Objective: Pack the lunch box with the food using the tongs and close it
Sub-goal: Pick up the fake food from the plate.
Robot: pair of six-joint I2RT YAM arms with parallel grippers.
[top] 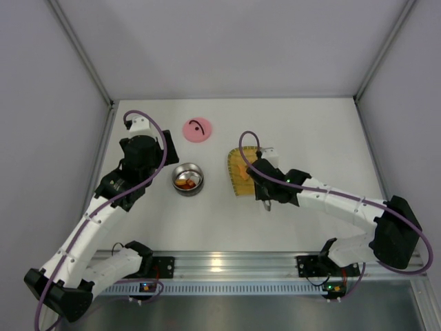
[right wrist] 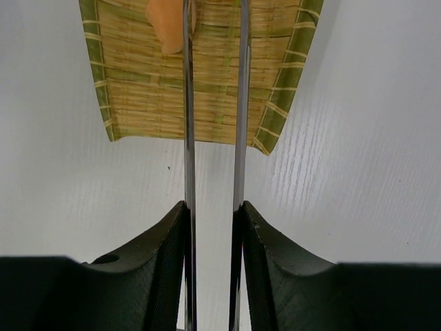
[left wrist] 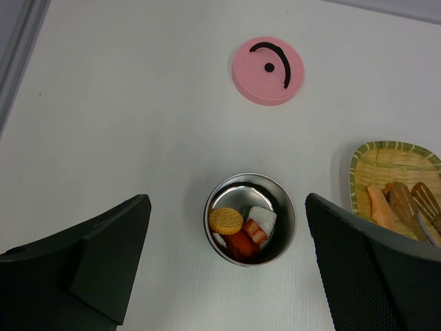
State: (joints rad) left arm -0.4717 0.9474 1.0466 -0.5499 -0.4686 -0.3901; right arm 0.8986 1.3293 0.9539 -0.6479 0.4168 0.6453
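Steel showed once on the table: the single round lunch box (left wrist: 251,181), open, just ahead of the left gripper (left wrist: 226,198), whose two fingers stood wide apart with nothing between them. Four pieces of food lay inside it: one round yellow cracker (left wrist: 226,221), one red piece (left wrist: 241,243), one red-and-white piece (left wrist: 253,229) and one white-topped piece (left wrist: 262,218). One pink lid (left wrist: 268,71) lay flat on the table, well apart from the lunch box on its far side. One yellow woven tray (right wrist: 158,89) sat beside the lunch box, with one orange piece (right wrist: 169,27) visible on it.

The right gripper (right wrist: 213,214) was clamped on the one pair of tongs (right wrist: 189,138), a finger pressed against each of the two arms. The arms ran nearly parallel out over the tray, a narrow gap between them. The orange piece lay at the tongs' far end, against one arm; whether the tips pinched it could not be told.
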